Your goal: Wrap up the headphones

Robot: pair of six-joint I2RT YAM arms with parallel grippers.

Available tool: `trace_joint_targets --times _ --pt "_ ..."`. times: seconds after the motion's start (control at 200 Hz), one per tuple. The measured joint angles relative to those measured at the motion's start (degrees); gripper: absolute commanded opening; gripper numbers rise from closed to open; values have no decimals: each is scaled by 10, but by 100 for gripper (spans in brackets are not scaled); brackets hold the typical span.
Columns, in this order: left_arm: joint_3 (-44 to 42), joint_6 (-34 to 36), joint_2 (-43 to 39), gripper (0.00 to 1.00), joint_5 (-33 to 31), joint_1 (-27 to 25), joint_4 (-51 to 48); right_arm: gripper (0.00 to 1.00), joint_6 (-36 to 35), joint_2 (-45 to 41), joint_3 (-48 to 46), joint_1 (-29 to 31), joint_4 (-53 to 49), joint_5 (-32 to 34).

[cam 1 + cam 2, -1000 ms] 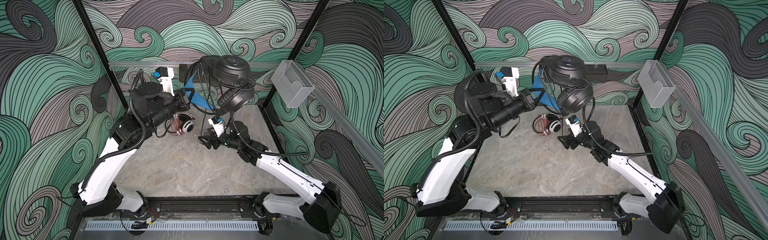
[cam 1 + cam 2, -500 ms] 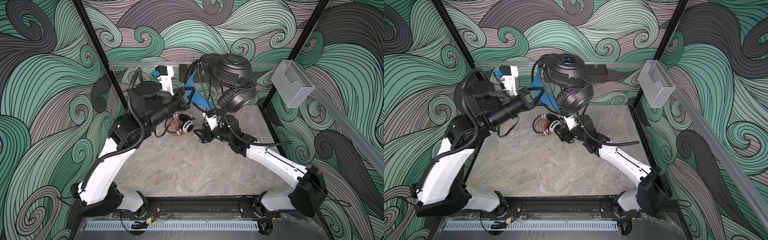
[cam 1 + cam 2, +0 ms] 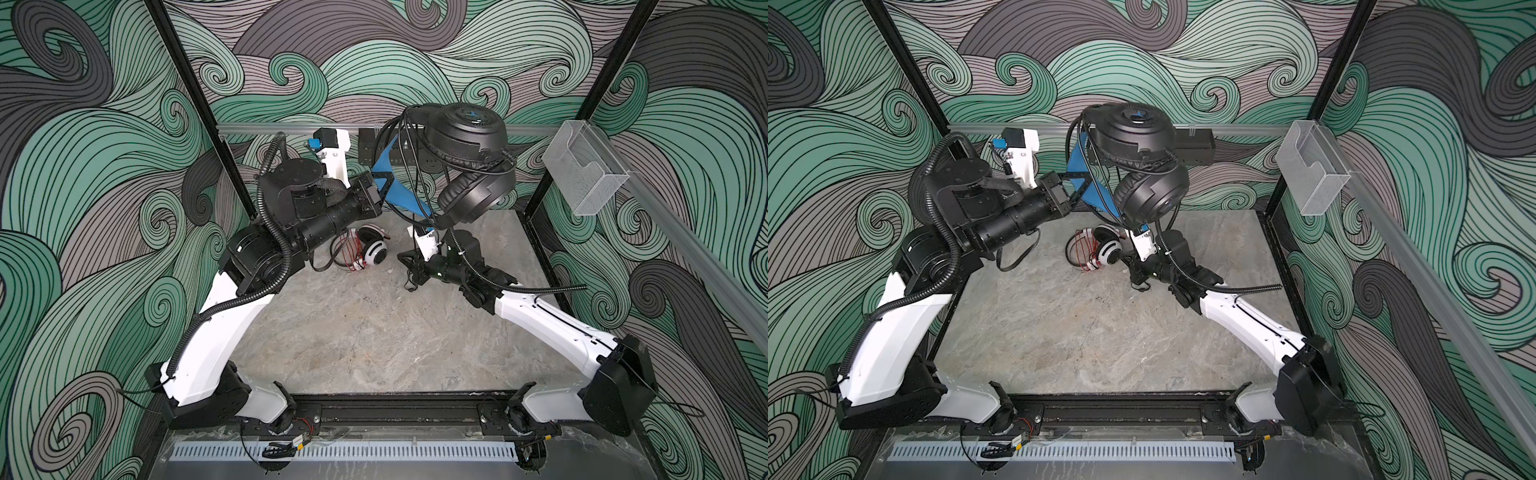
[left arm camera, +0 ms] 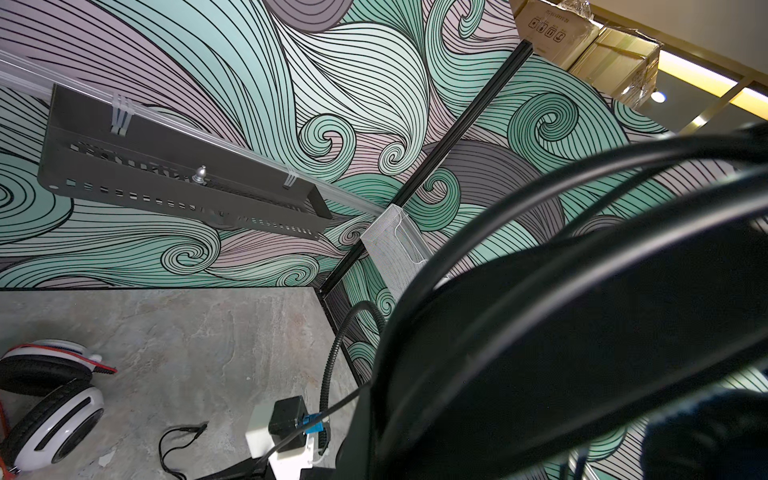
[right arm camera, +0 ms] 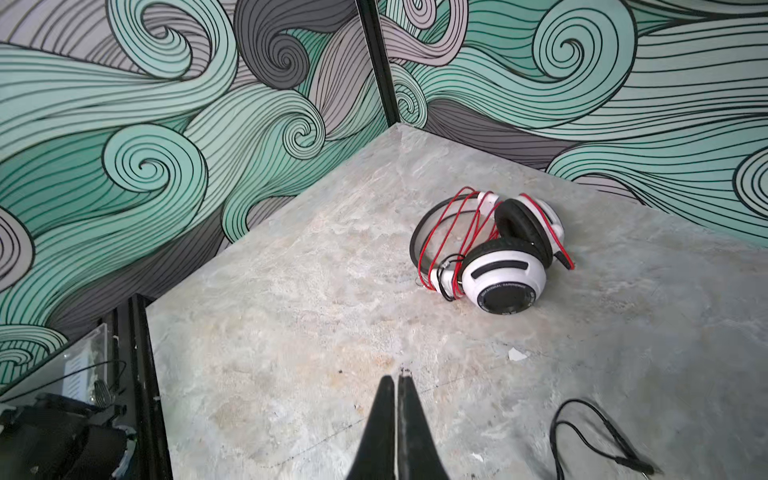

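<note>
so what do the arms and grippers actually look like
The left arm and right arm match: white link shells between bulky black joint housings, each trailed by a black corrugated hose. A white camera bracket with a small blue plug sits at each wrist. The left gripper and right gripper are matte black; the right one's fingers taper to slim points.

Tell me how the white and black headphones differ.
The white over-ear headphones lie on the table; the black over-ear headphones hang from the left pincer. The white pair's red cord wraps its band; the black pair's cord end trails on the table. Both are corded.
</note>
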Motion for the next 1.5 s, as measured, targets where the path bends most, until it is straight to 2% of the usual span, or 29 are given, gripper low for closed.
trace_joint_targets --times 0.285,0.43,0.585,0.776,0.936,1.026,1.206,1.501 --pt "22 9 4 0 -5 63 -44 0 -44 -96 -55 37 -87 41" --pt "23 28 4 0 -12 78 -67 0 -69 -122 -61 51 -136 72" --pt "18 64 5 0 -38 84 -98 0 -107 -134 -61 120 -195 133" --pt "-22 131 4 0 -110 93 -123 0 -144 -165 -53 223 -269 236" --pt "-77 210 8 0 -169 94 -133 0 -204 -157 30 324 -351 362" --pt "-122 244 8 0 -187 93 -129 0 -256 -139 95 355 -391 413" --pt "-235 298 10 0 -272 91 -94 0 -362 -106 213 385 -432 453" --pt "-365 297 -50 0 -277 64 -86 0 -447 -35 294 385 -470 474"
